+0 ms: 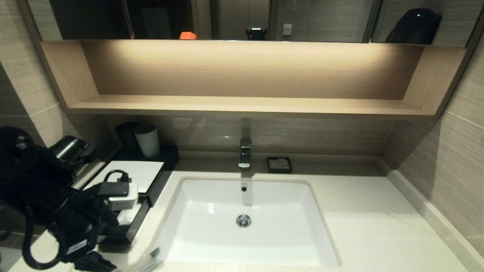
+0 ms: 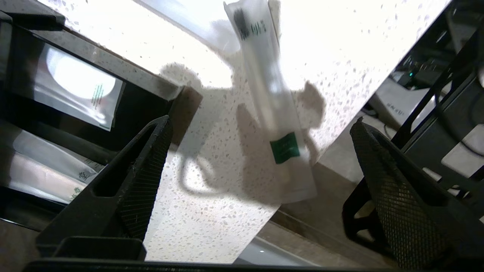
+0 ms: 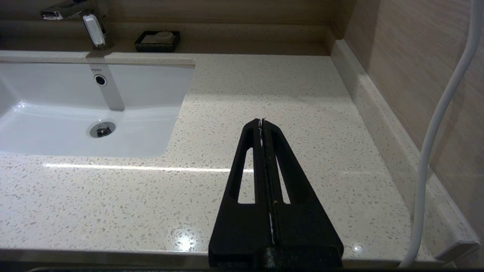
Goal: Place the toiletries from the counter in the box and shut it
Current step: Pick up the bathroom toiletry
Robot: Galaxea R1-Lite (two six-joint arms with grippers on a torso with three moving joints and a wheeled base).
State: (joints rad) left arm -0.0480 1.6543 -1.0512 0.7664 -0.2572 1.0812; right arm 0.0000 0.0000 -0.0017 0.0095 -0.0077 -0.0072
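Note:
One toiletry packet (image 2: 272, 113), whitish wrap with a green square label (image 2: 284, 148), lies on the speckled counter (image 2: 211, 211), one end reaching just past the counter's front edge. In the head view it shows at the bottom edge (image 1: 145, 260), left of the sink. My left gripper (image 2: 261, 120) hangs open above it, one finger on each side, not touching. The dark box (image 1: 130, 172) with its white top stands at the back left, its drawer (image 1: 132, 223) pulled out with packets (image 2: 75, 94) inside. My right gripper (image 3: 261, 121) is shut on nothing above the counter right of the sink.
The white sink (image 1: 211, 223) fills the middle, with a faucet (image 1: 245, 152) and a black soap dish (image 1: 279, 165) behind it. A light grey cup (image 1: 148, 140) and a dark cup (image 1: 126, 136) stand behind the box. A wooden shelf (image 1: 245, 104) runs overhead.

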